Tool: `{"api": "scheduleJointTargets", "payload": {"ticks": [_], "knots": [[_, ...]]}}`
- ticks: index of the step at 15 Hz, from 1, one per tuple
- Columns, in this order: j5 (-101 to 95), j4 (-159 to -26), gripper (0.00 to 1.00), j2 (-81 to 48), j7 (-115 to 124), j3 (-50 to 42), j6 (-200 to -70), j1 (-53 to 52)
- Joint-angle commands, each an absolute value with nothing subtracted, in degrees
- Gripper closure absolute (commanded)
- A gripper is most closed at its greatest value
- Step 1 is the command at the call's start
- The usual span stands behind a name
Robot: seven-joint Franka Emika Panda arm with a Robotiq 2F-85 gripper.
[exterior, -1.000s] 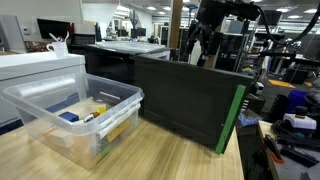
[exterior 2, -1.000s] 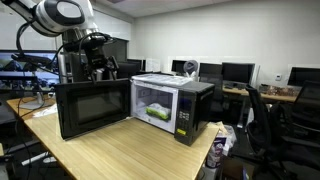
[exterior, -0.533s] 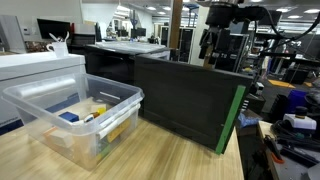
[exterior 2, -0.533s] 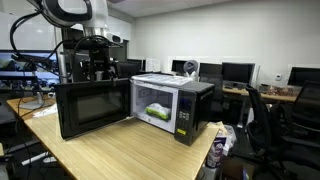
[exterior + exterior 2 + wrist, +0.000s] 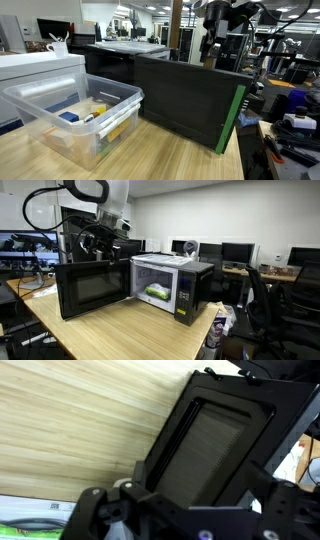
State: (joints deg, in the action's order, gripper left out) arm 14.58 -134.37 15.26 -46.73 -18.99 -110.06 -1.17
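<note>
Microwave door (image 5: pixel 93 288) stands wide; gripper (image 5: pixel 92 245) clear above edge.

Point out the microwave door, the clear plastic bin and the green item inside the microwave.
microwave door (image 5: pixel 95 288), an exterior view, middle of its window
clear plastic bin (image 5: pixel 45 125), an exterior view, front wall
green item (image 5: pixel 158 292), an exterior view, its top

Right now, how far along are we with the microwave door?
Done: the microwave door stands wide open, a green item inside the microwave. In hand: nothing; the gripper hovers open above the door's top edge. Left: likely any push on the door; no contact yet.
</note>
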Motion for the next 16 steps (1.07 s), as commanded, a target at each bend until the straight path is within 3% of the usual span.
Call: {"api": "scheduleJointTargets", "payload": {"ticks": [1,9,16], "knots": [[15.2,-133.7,0.0,14.3,-47.2,-16.5,-109.8,1.6],[16.8,-133.4,0.0,13.5,-48.5,-16.4,-109.4,1.7],[45.2,-135.4,0.0,8.2,-57.8,-18.0,-108.7,2.7]]}}
